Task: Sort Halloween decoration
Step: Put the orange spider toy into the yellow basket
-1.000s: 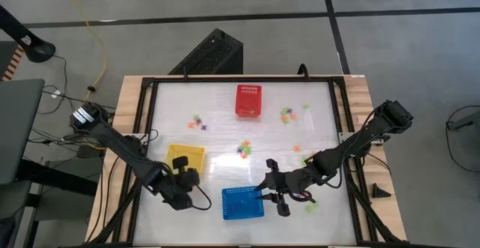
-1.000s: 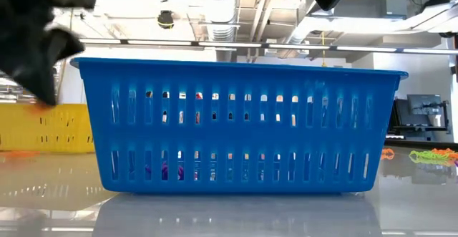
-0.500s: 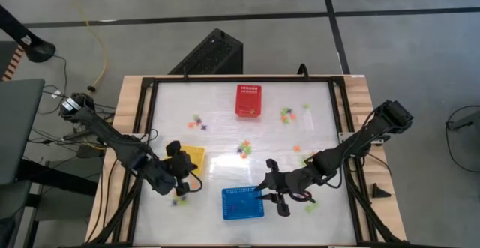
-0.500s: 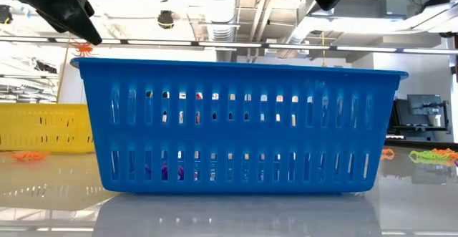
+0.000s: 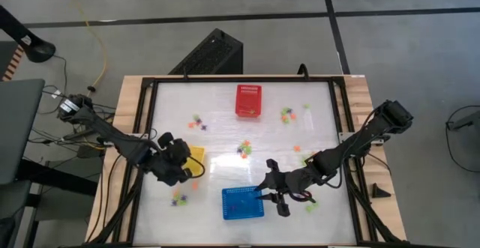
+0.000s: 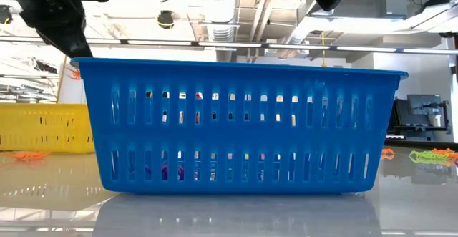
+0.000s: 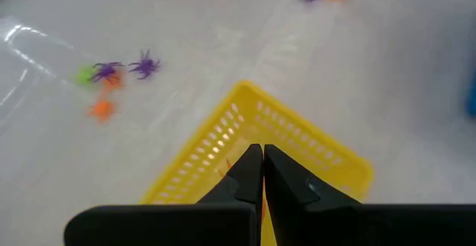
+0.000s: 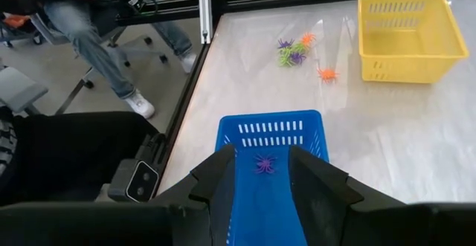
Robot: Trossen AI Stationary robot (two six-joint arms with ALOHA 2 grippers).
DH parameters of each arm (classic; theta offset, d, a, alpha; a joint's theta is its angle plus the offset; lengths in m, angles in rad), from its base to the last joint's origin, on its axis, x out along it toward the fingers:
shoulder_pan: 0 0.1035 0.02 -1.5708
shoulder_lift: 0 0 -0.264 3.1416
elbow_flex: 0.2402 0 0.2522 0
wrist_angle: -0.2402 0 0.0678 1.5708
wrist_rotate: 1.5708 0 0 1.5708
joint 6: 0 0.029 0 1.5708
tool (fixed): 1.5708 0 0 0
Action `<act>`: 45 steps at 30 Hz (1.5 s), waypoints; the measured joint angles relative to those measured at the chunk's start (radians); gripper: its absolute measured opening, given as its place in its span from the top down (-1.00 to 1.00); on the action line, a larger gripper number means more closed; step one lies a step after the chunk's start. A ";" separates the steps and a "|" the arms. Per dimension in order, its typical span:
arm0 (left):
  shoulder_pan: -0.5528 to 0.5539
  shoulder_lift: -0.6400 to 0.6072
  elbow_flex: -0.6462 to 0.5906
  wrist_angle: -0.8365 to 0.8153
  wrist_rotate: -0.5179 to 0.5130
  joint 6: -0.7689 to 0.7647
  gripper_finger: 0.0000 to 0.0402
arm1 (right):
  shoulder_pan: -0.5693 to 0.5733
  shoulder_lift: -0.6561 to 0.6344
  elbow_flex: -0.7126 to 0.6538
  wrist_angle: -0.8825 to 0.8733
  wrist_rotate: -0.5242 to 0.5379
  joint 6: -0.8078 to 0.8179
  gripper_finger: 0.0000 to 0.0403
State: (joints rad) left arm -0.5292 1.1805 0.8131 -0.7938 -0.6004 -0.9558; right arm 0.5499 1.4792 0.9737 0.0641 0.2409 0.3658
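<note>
Tiny orange, purple and green Halloween trinkets lie scattered on the white table: a cluster [image 5: 178, 199] near the left edge, others at mid-table [image 5: 244, 149] and far right [image 5: 286, 115]. My left gripper [image 7: 262, 151] hangs shut over the near corner of the yellow basket [image 7: 297, 146], with a bit of orange at its tips. My right gripper [image 8: 262, 173] hovers open above the blue basket [image 8: 271, 138], its fingers apart with nothing between them. A purple trinket [image 8: 264, 163] lies on that basket's floor. My left gripper pinches an orange trinket between its shut fingertips. Only thin orange slivers [image 7: 225, 166] show beside the fingers, so which part it has cannot be told. The fingers slant down from the table's near left. The trinket is clear of the table, above the yellow basket.
A red basket [image 5: 249, 100] stands at the far middle. A black frame [image 5: 150, 106] rims the table. Loose trinkets [image 8: 294, 49] lie on the near side of the yellow basket, left of the blue one. A seated person's legs [image 8: 97, 23] show beyond the table's edge. Bare table lies between the baskets.
My left gripper has risen from the table at the yellow basket's near side and gone toward the far edge, over that basket's near corner, rolling as it went. It has stayed shut, with the orange trinket hanging at its tips. A cluster of trinkets lies where it was.
</note>
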 joint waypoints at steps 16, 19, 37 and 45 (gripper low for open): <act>0.034 0.000 0.000 -0.002 0.069 0.067 0.51 | 0.000 0.000 0.000 0.000 0.000 0.001 0.21; 0.024 0.000 0.000 0.018 0.117 0.091 0.45 | 0.000 0.000 0.000 -0.001 0.000 0.001 0.21; -0.022 0.306 0.013 1.043 0.192 0.741 0.46 | 0.046 -0.021 0.000 -0.224 -0.011 0.151 0.21; 0.146 0.509 0.198 0.975 0.241 0.919 0.46 | 0.107 -0.043 0.000 -0.453 0.027 0.375 0.21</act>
State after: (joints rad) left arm -0.3836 1.6899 1.0106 0.1812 -0.3598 -0.0365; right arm 0.6567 1.4361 0.9733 -0.3885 0.2684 0.7408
